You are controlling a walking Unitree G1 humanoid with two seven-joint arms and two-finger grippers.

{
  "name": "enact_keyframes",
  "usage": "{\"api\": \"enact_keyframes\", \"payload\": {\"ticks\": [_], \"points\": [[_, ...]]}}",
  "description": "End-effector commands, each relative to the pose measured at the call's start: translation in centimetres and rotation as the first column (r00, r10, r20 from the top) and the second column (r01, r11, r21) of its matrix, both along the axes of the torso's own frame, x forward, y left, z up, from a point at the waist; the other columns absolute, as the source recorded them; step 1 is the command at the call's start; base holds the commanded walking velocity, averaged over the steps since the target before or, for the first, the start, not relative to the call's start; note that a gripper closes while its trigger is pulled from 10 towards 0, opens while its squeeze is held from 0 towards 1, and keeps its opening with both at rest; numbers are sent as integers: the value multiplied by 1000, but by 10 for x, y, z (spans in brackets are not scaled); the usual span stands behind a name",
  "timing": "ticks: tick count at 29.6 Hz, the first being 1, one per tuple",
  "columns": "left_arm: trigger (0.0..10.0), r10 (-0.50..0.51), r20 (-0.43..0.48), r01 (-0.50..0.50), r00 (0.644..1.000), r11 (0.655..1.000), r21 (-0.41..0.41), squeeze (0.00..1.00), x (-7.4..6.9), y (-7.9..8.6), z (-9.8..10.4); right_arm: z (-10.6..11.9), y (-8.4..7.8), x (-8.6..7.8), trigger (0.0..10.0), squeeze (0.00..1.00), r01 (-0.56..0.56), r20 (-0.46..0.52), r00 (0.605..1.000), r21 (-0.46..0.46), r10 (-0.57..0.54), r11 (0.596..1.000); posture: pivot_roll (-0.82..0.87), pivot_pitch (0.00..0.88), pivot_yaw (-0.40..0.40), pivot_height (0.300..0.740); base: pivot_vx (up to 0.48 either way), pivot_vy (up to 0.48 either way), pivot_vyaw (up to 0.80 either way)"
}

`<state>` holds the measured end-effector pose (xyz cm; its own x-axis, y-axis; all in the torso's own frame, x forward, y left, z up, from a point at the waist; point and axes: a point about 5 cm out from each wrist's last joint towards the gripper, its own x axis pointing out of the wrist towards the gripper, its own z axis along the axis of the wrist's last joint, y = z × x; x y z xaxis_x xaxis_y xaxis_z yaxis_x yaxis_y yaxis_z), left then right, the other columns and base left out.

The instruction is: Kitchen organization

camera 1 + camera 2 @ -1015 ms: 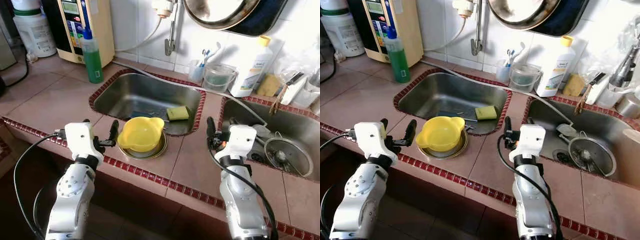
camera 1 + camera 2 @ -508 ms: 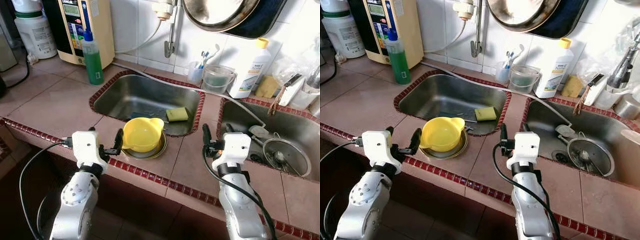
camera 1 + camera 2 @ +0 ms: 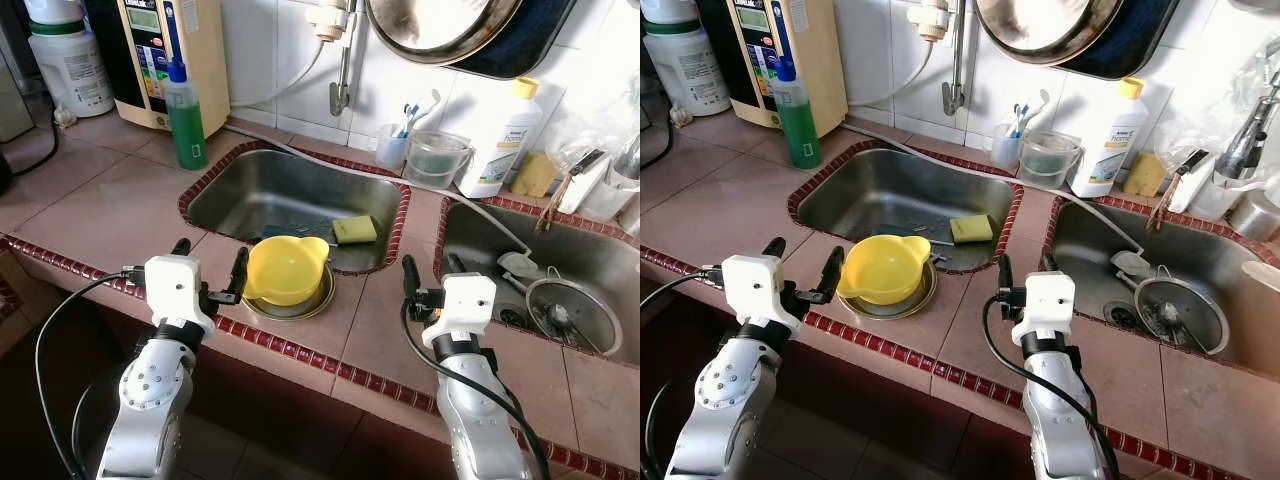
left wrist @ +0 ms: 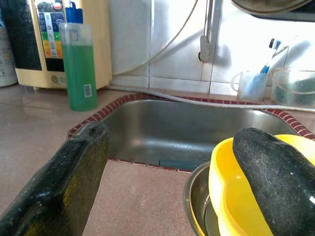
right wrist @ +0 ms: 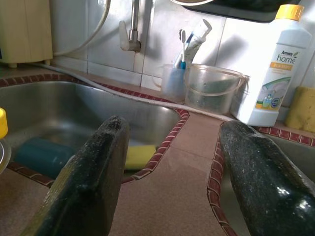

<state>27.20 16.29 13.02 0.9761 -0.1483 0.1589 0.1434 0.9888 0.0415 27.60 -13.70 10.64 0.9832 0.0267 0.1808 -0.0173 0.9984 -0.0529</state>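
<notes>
Two grippers sit at the near counter edge. Left gripper [image 3: 210,273] is spread wide, one finger beside the yellow bowl [image 3: 285,268], the other out left; nothing grasped. Right gripper [image 3: 428,274] is also spread and empty, over the tiled strip between the sinks.

The bowl looks like thin plastic: probably light, stiff enough, smooth and maybe wet, so likely slippery. Best hold is probably the rim on its near-left side, by the left gripper, or a spout lip. It is round and bright yellow, with small pour lips. It sits nested in a shallow metal dish [image 3: 310,302] on the counter [image 3: 100,210], just near of the left sink [image 3: 290,195], so lifting may drag the dish.

Farther: yellow sponge [image 3: 355,227] in that sink, green soap bottle [image 3: 185,115] far left, white detergent bottle [image 3: 500,135] far right.
</notes>
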Motion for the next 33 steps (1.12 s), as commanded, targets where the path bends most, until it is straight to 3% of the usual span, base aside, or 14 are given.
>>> {"api": "enact_keyframes", "payload": {"ticks": [1, 26, 33], "points": [[10000, -9, -6, 9, 1000, 1000, 9, 0, 0, -1, -2, 1, -3, 0, 10000, 0, 3, 9, 1000, -9, -3, 1000, -187, 0, -40, 740, 0, 0, 0], [10000, -23, 13, 22, 1000, 999, 49, 0, 2, 4, -2, -3, -4, 0, 10000, 0, 2, 4, 1000, -9, -2, 1000, -181, 10, -47, 740, 0, 0, 0], [10000, -42, -2, 43, 999, 999, 22, 0, 2, 3, -3, -3, -6, -2, 10000, 0, 12, 4, 1000, -7, -12, 1000, -191, 18, -41, 740, 0, 0, 0]]}}
